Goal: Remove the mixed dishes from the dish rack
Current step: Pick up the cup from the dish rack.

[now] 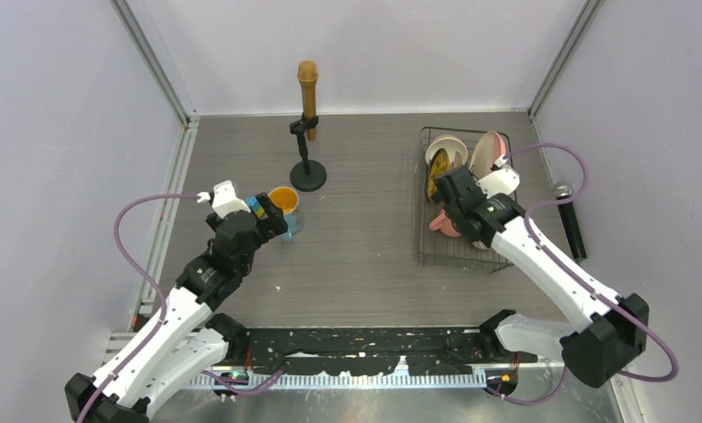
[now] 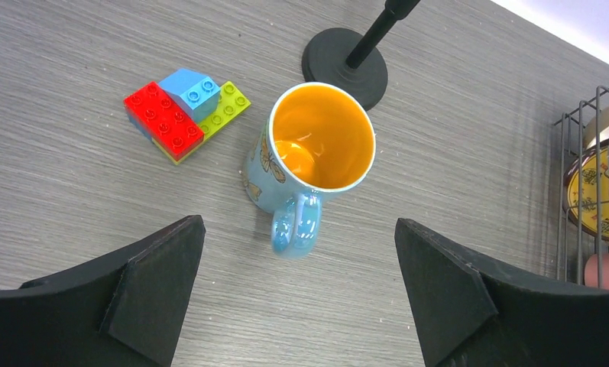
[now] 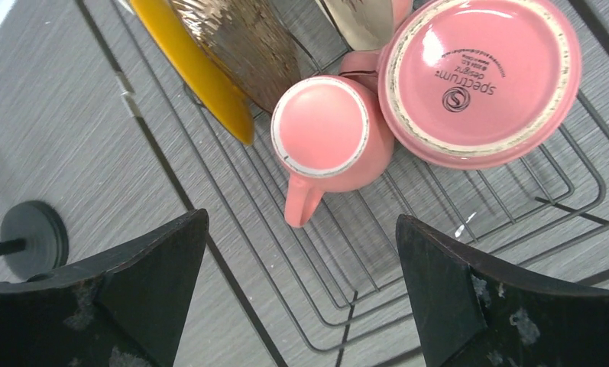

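The light blue mug with an orange inside [image 2: 316, 149] stands upright on the table, handle toward my left gripper [image 2: 297, 256], which hangs open just short of it [image 1: 271, 218]. The black wire dish rack [image 1: 422, 225] sits at the right. In it are a white bowl [image 1: 444, 148], a large pink-cream plate [image 1: 490, 150] and a yellow plate [image 3: 205, 76], both plates on edge. A pink mug [image 3: 328, 134] stands upside down against a larger upturned pink mug [image 3: 477, 76]. My right gripper [image 3: 301, 248] is open above the small pink mug's handle, holding nothing.
A black microphone stand [image 1: 307, 172] with a brown microphone stands behind the light blue mug. Coloured toy blocks [image 2: 183, 111] lie left of the mug. A black microphone [image 1: 570, 216] lies right of the rack. White walls enclose the table.
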